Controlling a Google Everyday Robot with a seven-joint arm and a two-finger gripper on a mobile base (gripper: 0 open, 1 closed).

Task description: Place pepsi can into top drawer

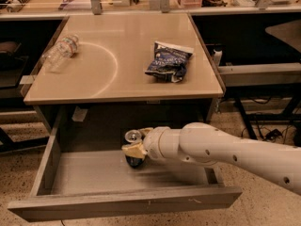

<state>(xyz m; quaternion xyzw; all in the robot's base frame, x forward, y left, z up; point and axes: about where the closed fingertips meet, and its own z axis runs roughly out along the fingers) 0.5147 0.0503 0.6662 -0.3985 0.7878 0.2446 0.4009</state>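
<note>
Top drawer (pixel 117 204) is open, front panel nearest. Mid-floor inside: gripper (pixel 135 150), reaching in from the right, is opening around the pepsi can (pixel 135 161). Can upright, long axis vertical, silver top up. Base on the floor or just above, can't tell. Likely next: withdraw. Farther back on the tabletop (pixel 131 41): snack bag (pixel 168 61) right, water bottle (pixel 59 53) left. No legible writing.

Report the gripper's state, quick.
The gripper: inside the top drawer, jaws opening around the pepsi can, which is upright.
</note>
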